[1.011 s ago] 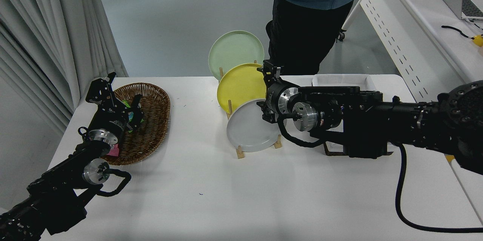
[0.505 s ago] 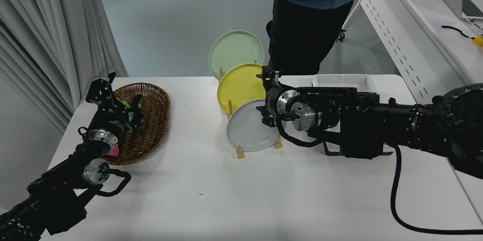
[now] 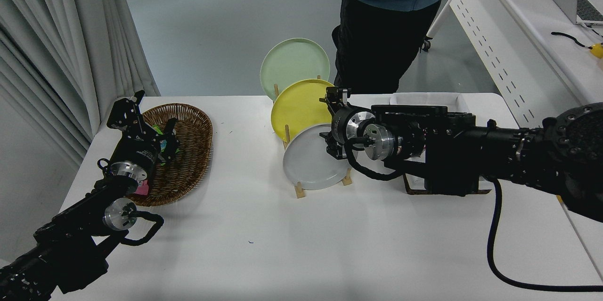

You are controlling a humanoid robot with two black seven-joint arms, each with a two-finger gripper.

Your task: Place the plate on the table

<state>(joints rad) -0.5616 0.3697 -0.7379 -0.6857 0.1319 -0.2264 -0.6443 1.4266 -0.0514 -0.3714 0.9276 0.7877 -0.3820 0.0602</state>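
The light-grey plate (image 3: 308,159) stands on edge in the front slot of a wooden rack (image 3: 298,191) on the white table (image 3: 292,254). My right gripper (image 3: 328,143) reaches in from the right and sits at the plate's upper right rim, overlapping it; the wrist hides how it stands on the rim. My left gripper (image 3: 155,134) is parked at the lower left, open, over a wicker basket.
A yellow plate (image 3: 297,108) and a pale green plate (image 3: 292,63) stand behind the grey one in the same rack. The wicker basket (image 3: 193,150) is at the left. A white tray (image 3: 426,99) lies behind my right arm. A person (image 3: 391,23) stands at the far side. A white perforated desk (image 3: 494,51) is at the right.
My right gripper has shifted a little down against the grey plate's right rim. The plate and the left arm have not moved.
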